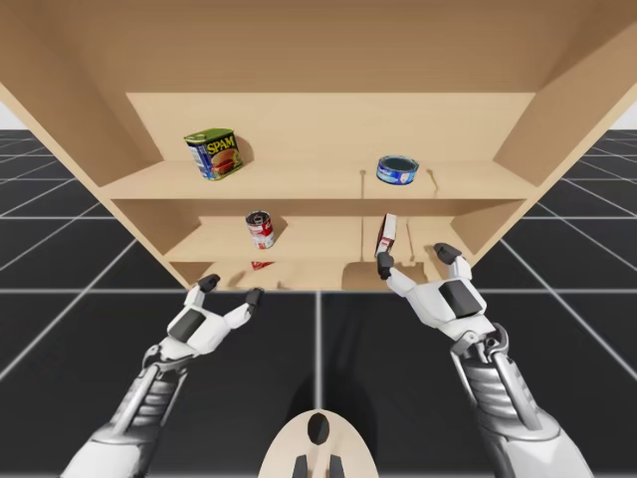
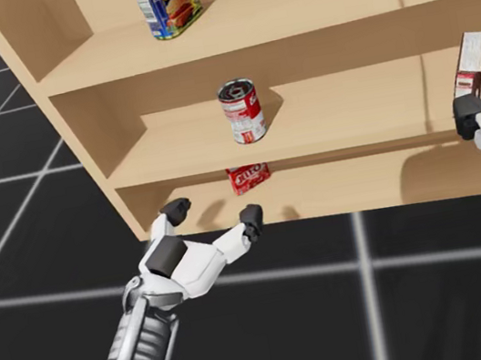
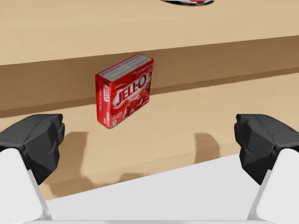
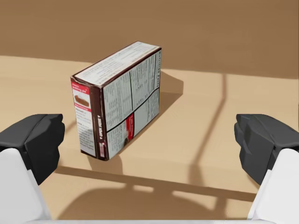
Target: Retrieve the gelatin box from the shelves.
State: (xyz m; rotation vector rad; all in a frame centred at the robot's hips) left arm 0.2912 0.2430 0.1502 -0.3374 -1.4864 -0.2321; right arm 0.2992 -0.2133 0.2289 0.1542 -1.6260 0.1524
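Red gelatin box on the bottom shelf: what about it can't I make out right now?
High view: the red gelatin box is mostly hidden behind the front edge of the middle shelf; just a sliver shows.
Head view: that same edge hides the box's upper part.
Left wrist view: its back and far side face away from the camera.

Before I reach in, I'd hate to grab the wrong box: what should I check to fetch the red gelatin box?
1. Target located: red box stands on the bottom shelf: ok.
2. Left gripper open and facing it: ok.
3. Box between its fingers: not ok, it stands ahead of them, apart.
4. Way to the box free: ok, bare shelf board between.
5. Right gripper on target: not ok, open, facing the brown-and-white box on the middle shelf.
6. Clearance under the middle shelf for lifting: cannot tell.
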